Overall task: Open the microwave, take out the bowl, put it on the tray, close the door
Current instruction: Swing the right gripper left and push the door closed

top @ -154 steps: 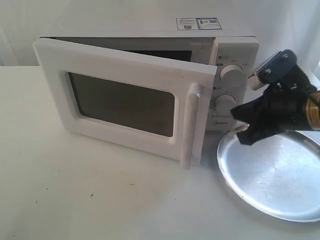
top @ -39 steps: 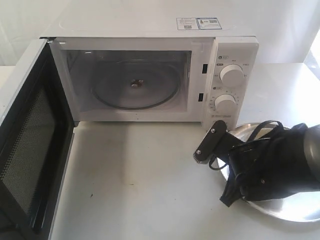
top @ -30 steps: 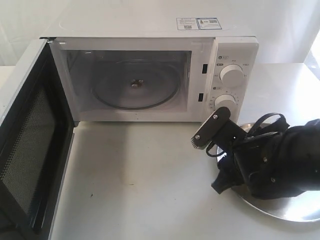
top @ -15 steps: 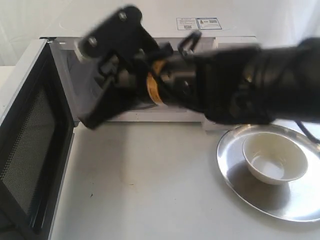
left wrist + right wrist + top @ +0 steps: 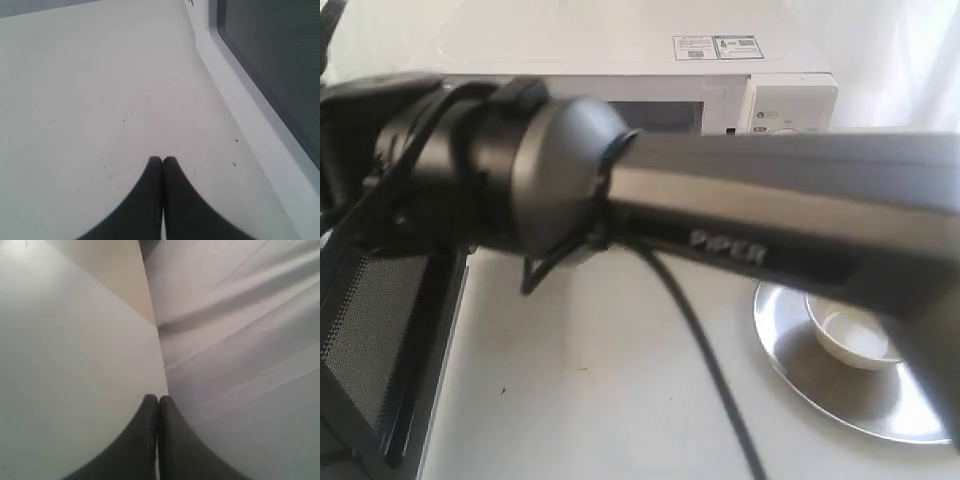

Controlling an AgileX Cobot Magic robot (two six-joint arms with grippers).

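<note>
The white microwave (image 5: 620, 45) stands at the back, its front mostly hidden by my right arm (image 5: 770, 215), which reaches across to the left. The door (image 5: 380, 330) hangs wide open at the left, its dark perforated inner side showing. The cream bowl (image 5: 855, 338) sits upright on the silver tray (image 5: 820, 395) at the right. My right gripper (image 5: 158, 399) is shut and empty, in free air; the exterior view does not show it. My left gripper (image 5: 162, 160) is shut and empty, low over the table beside the door (image 5: 272, 60).
The right arm's cable (image 5: 705, 370) trails down over the white table (image 5: 590, 400) in front of the microwave. A white cloth backdrop (image 5: 240, 340) hangs behind the scene. Bare table lies between the open door and the tray.
Over the earlier frames the door swung open and the bowl came to rest on the tray. In the last half second the right arm swept further left, toward the open door.
</note>
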